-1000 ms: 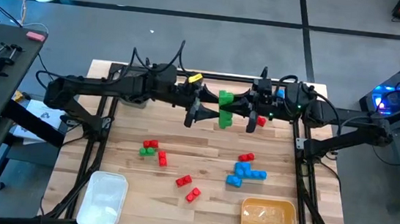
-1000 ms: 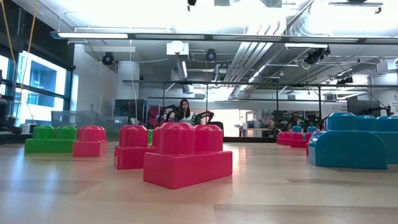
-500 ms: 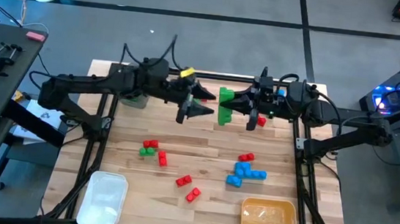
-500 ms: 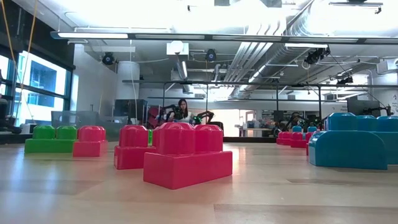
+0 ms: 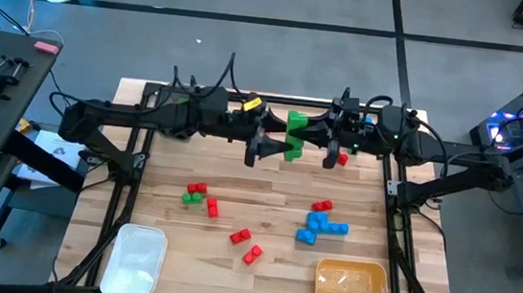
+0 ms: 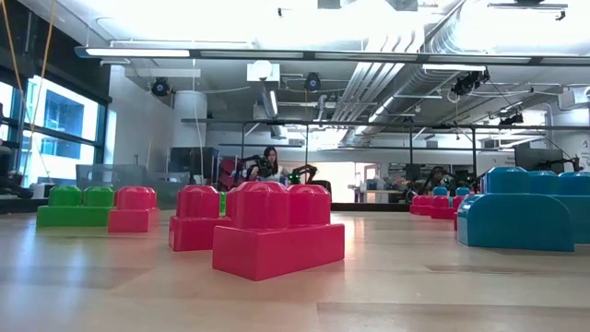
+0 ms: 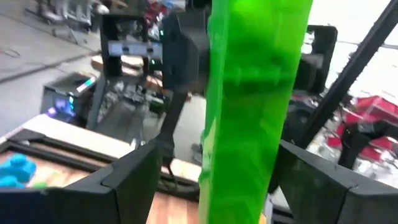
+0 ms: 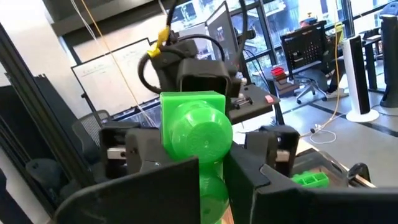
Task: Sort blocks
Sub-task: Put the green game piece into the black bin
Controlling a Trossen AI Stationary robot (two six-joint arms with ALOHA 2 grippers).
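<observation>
A green block cluster (image 5: 294, 135) hangs in the air over the far middle of the table, between my two grippers. My right gripper (image 5: 309, 137) is shut on it from the right; in the right wrist view the green block (image 8: 194, 127) sits between its fingers. My left gripper (image 5: 280, 139) is open, with one finger on each side of the block's left end (image 7: 252, 106). Loose blocks lie on the wood: a red and green group (image 5: 199, 196), red ones (image 5: 245, 244) and a blue cluster (image 5: 321, 227). My right gripper pinches the green cluster's right-hand end (image 8: 208, 180) between its two fingers, coming level from the table's right. The cluster is lifted clear of the table and juts out toward the left arm. My left gripper's fingers (image 7: 134, 180) flank the block; whether they touch it I cannot tell.
A white tray (image 5: 135, 261) sits at the near left corner and a yellow tray (image 5: 352, 286) at the near right. A red block (image 5: 341, 159) lies under the right gripper. In the low view red blocks (image 6: 277, 226) stand close, green ones (image 6: 74, 207) left, blue ones (image 6: 516, 217) right.
My left gripper drew back toward the table's left, away from the green cluster, then came back to it, so its open fingers stand around the block's left end again. The right gripper kept the cluster in the air in nearly the same place.
</observation>
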